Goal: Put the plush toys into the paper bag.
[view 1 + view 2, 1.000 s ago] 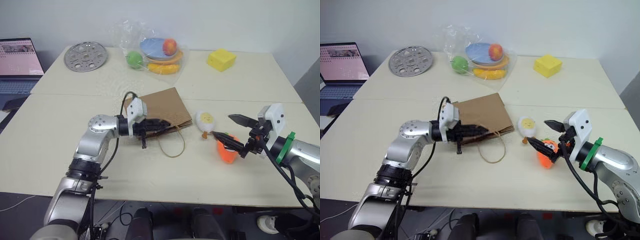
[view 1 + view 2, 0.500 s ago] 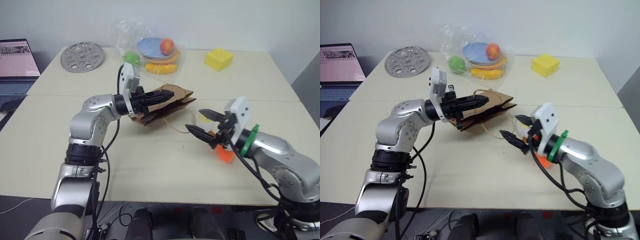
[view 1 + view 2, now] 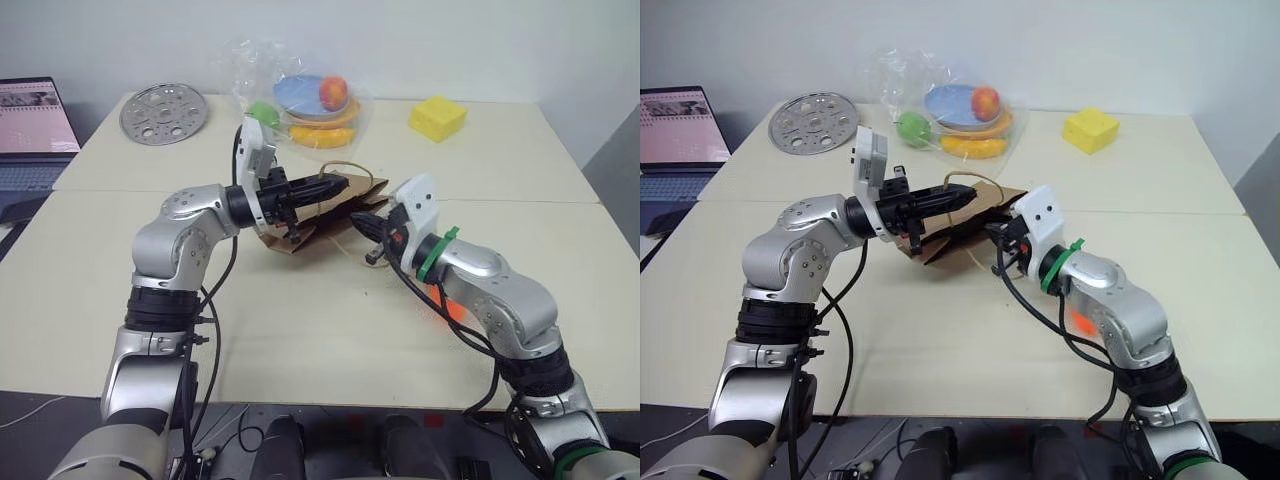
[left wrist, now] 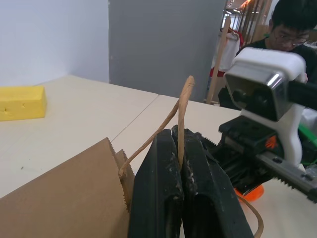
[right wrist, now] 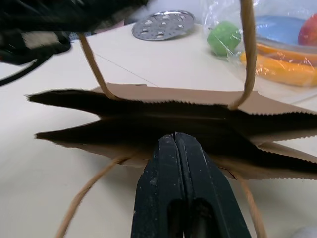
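So the left gripper (image 3: 335,186) is clamped tight on one of the paper bag's loop handles; in the left wrist view the cord (image 4: 181,119) runs up right between the closed fingers (image 4: 158,188). It's holding one end of the paper bag (image 3: 325,215) lifted off the table (image 3: 300,330) near the middle, mouth partly open and facing the robot's right.

The right gripper (image 3: 372,228) sits at the bag's mouth, roughly 3 o'clock of the left one. Its fingers (image 5: 183,183) are fully closed, right at the lower lip of the opening. Can't tell whether it's actually pinching the paper edge or just touching it. The other handle (image 3: 985,262) droops down below the mouth.

An orange bit of the carrot toy (image 3: 452,308) peeks out from behind the right forearm, lying on the table around 4 o'clock from the bag.

Over at 12 o'clock there's a plastic bag of fruit (image 3: 310,100), a yellow block (image 3: 440,117) at 1, a metal disc (image 3: 163,112) at 10, and a laptop (image 3: 30,130) at 9.
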Controlling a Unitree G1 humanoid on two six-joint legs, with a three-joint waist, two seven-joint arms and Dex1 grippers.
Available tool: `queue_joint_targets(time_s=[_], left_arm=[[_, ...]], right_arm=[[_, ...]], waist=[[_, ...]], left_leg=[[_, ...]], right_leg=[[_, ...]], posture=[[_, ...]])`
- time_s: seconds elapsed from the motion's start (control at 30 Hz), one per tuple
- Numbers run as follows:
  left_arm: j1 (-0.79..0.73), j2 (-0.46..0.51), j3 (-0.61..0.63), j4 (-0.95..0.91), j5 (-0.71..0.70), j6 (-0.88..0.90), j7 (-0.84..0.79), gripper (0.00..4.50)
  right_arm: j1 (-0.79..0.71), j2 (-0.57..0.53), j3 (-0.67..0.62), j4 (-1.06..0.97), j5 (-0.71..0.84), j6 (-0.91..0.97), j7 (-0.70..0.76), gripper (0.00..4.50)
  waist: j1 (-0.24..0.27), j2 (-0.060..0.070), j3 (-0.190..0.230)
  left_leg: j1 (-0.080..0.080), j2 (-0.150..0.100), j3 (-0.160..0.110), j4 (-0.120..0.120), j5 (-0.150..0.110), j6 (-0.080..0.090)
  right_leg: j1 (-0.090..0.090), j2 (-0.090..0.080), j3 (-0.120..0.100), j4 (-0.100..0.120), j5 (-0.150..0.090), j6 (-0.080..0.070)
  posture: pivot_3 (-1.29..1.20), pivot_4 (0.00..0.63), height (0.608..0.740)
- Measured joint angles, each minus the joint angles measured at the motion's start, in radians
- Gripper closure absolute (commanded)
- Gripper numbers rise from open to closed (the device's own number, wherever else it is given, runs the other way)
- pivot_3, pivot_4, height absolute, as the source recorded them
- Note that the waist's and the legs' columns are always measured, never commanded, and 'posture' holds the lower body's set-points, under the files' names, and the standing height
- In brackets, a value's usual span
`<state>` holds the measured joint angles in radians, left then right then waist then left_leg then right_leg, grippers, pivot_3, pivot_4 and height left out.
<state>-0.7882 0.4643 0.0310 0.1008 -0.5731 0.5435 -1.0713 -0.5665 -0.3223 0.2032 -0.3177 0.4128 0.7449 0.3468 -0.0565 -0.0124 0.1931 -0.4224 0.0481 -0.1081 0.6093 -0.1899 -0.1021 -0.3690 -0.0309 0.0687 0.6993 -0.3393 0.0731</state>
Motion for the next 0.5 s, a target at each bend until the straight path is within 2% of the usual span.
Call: queue_joint_targets(time_s=[0.3,0.5], left_arm=[[0.000,-0.011,0.005,-0.028,-0.053,0.028,0.005,4.50],[-0.054,-0.004,0.072,-0.023,-0.097,0.067,0.058,4.50]], right_arm=[[-0.109,0.163,0.092,0.313,-0.161,-0.172,0.018,4.48],[-0.064,0.195,0.154,0.439,-0.247,-0.208,0.038,4.48]], waist=[[-0.004,0.000,0.000],[0.000,0.000,0.000]], left_leg=[[0.000,0.000,0.000,0.000,0.000,0.000],[-0.001,0.000,-0.001,0.000,0.000,0.000]], right_leg=[[-0.001,0.000,0.000,0.001,0.000,0.000],[-0.001,0.000,-0.001,0.001,0.000,0.000]], posture=[[0.00,0.150,0.740],[0.00,0.150,0.740]])
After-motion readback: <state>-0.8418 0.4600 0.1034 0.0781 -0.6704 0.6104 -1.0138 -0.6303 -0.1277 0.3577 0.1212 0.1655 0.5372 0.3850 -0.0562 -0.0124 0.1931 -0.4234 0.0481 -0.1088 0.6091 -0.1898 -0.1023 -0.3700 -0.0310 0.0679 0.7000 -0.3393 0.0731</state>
